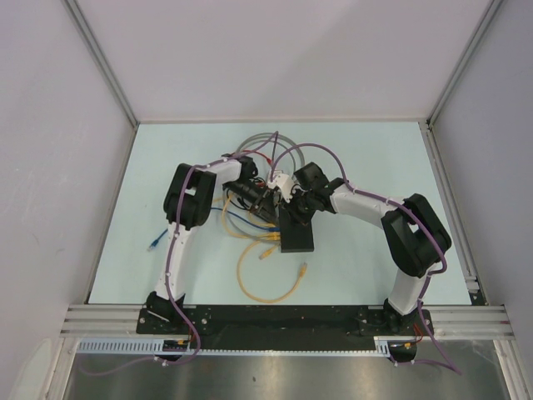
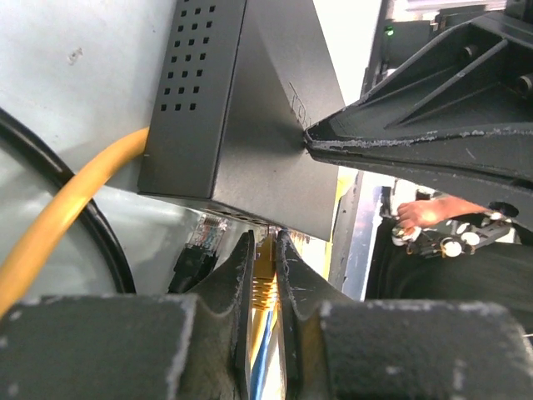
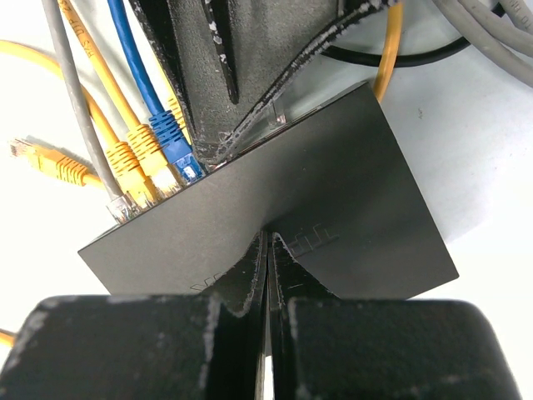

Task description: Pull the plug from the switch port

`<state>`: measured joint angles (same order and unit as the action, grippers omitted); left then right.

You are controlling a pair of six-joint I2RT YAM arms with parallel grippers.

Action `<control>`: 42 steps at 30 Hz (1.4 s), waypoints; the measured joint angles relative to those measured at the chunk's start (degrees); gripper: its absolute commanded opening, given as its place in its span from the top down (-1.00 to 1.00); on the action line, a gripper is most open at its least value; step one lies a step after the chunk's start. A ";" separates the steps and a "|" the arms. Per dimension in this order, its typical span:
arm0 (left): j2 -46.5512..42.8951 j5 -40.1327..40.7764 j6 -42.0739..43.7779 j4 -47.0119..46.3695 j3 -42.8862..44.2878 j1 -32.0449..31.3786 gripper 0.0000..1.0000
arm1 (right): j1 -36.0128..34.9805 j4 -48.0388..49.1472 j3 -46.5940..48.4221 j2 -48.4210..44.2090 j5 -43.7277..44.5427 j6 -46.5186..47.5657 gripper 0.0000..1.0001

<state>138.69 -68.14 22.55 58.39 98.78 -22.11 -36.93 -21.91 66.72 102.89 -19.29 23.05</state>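
Observation:
The switch [image 1: 296, 235] is a flat matte-black box in the middle of the table, also in the left wrist view [image 2: 250, 108] and the right wrist view [image 3: 333, 192]. My left gripper [image 2: 265, 243] is shut on a yellow plug [image 2: 264, 282] right at the switch's socket edge; a blue cable runs beside it. My right gripper [image 3: 268, 240] is shut, with its tips pressed down on the switch's top face. In the right wrist view a blue plug [image 3: 176, 148], yellow plugs [image 3: 143, 162] and a grey cable's clear plug [image 3: 122, 207] sit along the socket edge beside the left fingers [image 3: 250, 92].
A loose black cable with a clear plug [image 2: 198, 250] lies by the switch. A thick yellow cable [image 2: 67, 217] passes under it. Grey, blue and yellow cables loop around both grippers [image 1: 266, 283]; a loose blue plug [image 1: 156, 243] lies to the left.

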 measured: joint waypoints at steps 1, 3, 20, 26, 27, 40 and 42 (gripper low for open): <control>0.00 0.52 0.02 0.46 0.48 0.00 1.00 | 0.00 0.00 0.00 0.00 0.00 0.00 1.00; 0.00 1.70 0.20 1.36 1.38 -0.09 1.00 | -0.02 0.00 0.00 0.00 0.00 0.02 1.00; -0.59 2.73 3.87 2.64 -2.27 0.96 1.00 | -0.55 -0.26 0.02 0.00 -0.22 0.15 1.00; -0.76 7.93 2.29 1.86 3.19 0.92 1.00 | -0.63 -0.26 0.04 -0.02 -0.09 0.20 1.00; -1.11 9.09 1.81 1.03 3.37 0.94 1.00 | -0.63 -0.26 0.04 -0.02 -0.07 0.20 1.00; -5.62 34.58 -2.12 -9.38 18.05 1.03 0.67 | -2.16 0.37 0.17 0.07 0.98 1.25 1.00; -5.64 35.58 -2.23 -10.84 18.95 1.16 0.40 | -2.25 0.39 0.17 0.07 1.07 1.40 1.00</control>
<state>133.05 -32.56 20.32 47.55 117.73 -20.95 -39.18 -21.52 66.89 102.96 -18.22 24.45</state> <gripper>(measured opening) 0.149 0.007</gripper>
